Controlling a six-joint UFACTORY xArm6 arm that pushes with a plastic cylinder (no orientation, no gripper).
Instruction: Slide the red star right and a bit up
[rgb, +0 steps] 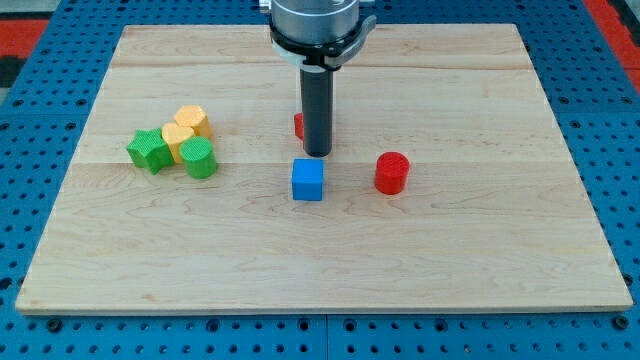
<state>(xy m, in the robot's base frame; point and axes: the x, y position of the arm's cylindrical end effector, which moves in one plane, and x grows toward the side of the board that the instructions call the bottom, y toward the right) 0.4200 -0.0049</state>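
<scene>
Seven small blocks sit on the wooden board. My tip is a bare rod end holding nothing, and it stands right against the red star, which peeks out on the rod's left near the middle. Just below is the blue cube, with the red cylinder to its right. Far left, the green star, green cylinder and two yellow blocks bunch together

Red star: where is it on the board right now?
The red star sits near the board's centre, mostly hidden behind the rod, with my tip just at its right-bottom side. The blue cube lies just below it.
</scene>
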